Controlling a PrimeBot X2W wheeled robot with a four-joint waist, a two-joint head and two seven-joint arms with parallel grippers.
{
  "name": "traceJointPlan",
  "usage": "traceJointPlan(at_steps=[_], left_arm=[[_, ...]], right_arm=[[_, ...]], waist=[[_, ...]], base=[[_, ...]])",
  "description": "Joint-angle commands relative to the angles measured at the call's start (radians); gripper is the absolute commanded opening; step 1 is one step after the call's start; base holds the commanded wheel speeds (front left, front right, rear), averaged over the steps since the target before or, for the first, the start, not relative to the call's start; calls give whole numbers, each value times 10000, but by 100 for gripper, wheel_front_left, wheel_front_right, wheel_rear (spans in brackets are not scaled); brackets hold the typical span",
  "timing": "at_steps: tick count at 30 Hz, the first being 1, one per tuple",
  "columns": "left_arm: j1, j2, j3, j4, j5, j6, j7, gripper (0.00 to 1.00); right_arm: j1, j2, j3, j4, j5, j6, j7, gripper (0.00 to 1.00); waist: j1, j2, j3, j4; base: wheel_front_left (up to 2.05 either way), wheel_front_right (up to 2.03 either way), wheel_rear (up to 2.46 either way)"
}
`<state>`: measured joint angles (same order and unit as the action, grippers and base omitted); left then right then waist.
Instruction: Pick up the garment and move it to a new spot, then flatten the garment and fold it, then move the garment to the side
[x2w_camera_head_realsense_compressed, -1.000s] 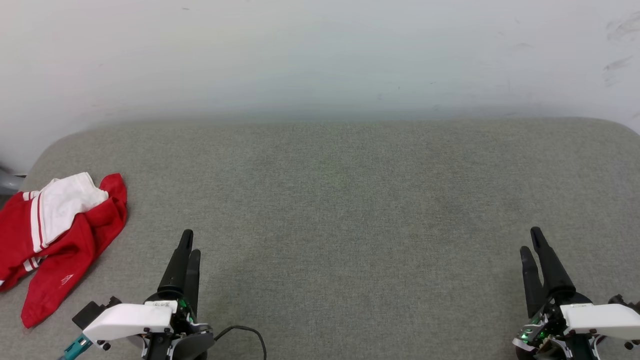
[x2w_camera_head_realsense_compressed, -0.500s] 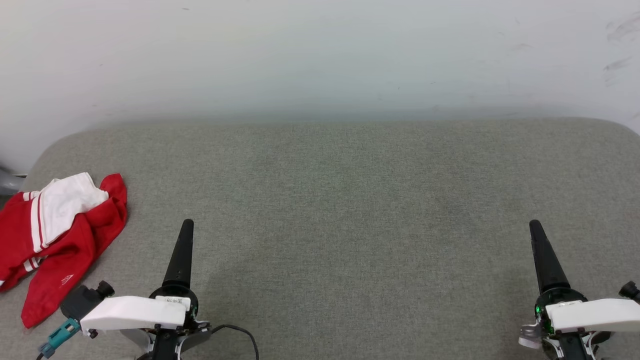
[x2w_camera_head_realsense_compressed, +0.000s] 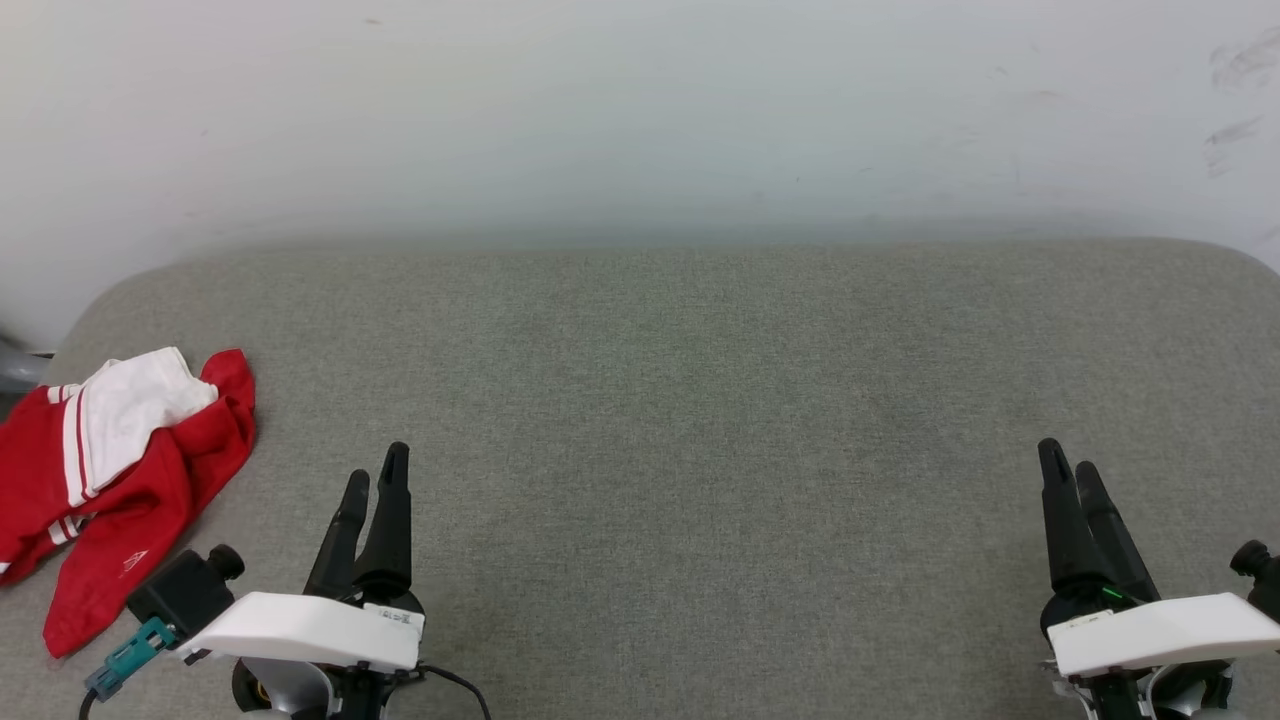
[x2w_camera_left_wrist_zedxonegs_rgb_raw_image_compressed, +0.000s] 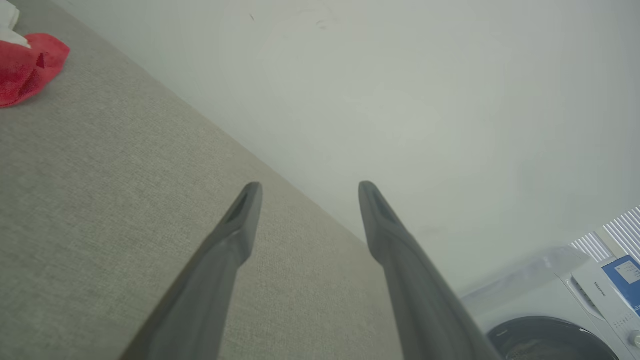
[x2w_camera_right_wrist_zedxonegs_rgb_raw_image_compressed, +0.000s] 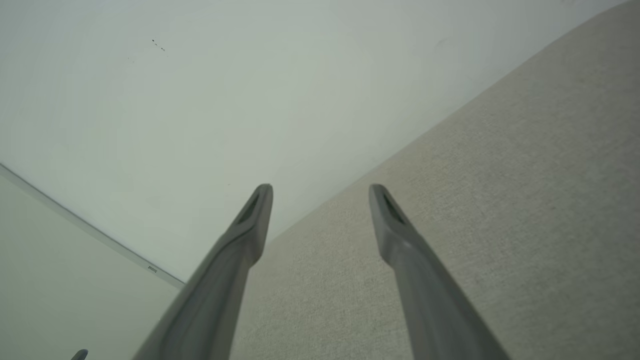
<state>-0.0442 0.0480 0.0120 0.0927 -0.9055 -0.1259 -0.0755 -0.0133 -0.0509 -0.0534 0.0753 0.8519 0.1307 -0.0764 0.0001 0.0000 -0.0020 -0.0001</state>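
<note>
The garment (x2w_camera_head_realsense_compressed: 120, 480) lies crumpled at the far left edge of the grey fabric surface (x2w_camera_head_realsense_compressed: 680, 400). It is red, with a white sleeve and its red-white stripe trim uppermost and a small white logo on the lower red fold. In the left wrist view we see one red corner of it (x2w_camera_left_wrist_zedxonegs_rgb_raw_image_compressed: 25, 65) at the upper left, well apart from the fingers.

The left gripper (x2w_camera_head_realsense_compressed: 376, 466) sits at the lower left of the head view, just right of the garment and not touching it. Its white wrist housing is low and its fingers point toward the wall (x2w_camera_head_realsense_compressed: 640, 120). Along its own fingers (x2w_camera_left_wrist_zedxonegs_rgb_raw_image_compressed: 310, 186) the jaws stand wide apart with nothing between them. The surface edge runs diagonally there, so we note the wrist as rolled. A washing machine (x2w_camera_left_wrist_zedxonegs_rgb_raw_image_compressed: 575, 310) shows at the lower right.

The right gripper (x2w_camera_head_realsense_compressed: 1065, 458) mirrors this at the lower right, far from the garment. Its jaws (x2w_camera_right_wrist_zedxonegs_rgb_raw_image_compressed: 321, 187) are also spread wide and empty, and its wrist is likewise rolled.
</note>
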Motion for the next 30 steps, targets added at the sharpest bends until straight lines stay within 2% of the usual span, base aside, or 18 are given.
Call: traceJointPlan(at_steps=[1, 13, 30], left_arm=[[-12, 21, -38, -212, 495, 46, -119, 100], [43, 238, -446, -313, 3276, 481, -480, 100], [-17, 1005, -1490, -148, 5418, 1296, -933, 100]], right_arm=[[-33, -2, 51, -205, -482, 0, -110, 100], [35, 0, 86, -283, -2938, 0, -476, 100], [148, 2, 126, -360, -5552, 0, -541, 100]], waist=[[-1, 0, 2, -4], [-1, 0, 6, -14], [-1, 0, -27, -16]], base=[[0, 0, 0], [0, 0, 0], [0, 0, 0]])
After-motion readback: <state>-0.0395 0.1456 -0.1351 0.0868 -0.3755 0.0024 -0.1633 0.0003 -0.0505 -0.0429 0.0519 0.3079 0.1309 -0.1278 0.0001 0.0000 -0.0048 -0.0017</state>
